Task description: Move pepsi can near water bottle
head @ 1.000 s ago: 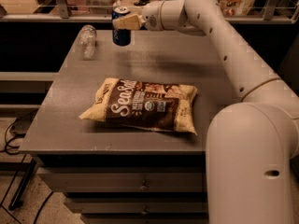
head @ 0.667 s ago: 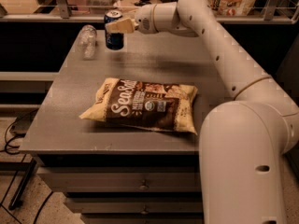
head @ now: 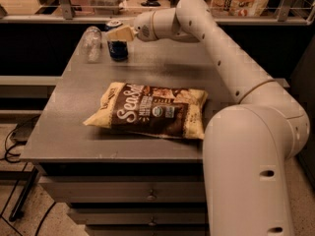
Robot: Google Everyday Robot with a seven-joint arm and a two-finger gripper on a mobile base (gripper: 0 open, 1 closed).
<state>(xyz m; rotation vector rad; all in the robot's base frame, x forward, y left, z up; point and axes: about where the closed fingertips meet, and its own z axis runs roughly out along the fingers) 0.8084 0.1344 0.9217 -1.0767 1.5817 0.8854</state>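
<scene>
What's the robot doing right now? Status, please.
Hand open at pepsi can, far end of table. Can beside water bottle. Chip bag nearer, not in the way.

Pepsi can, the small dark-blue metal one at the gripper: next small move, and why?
Probably move the gripper away. It is open at the top of the small dark-blue metal pepsi can, which is upright, on the grey table, and close beside the clear crinkled plastic water bottle. The goal looks met.
</scene>
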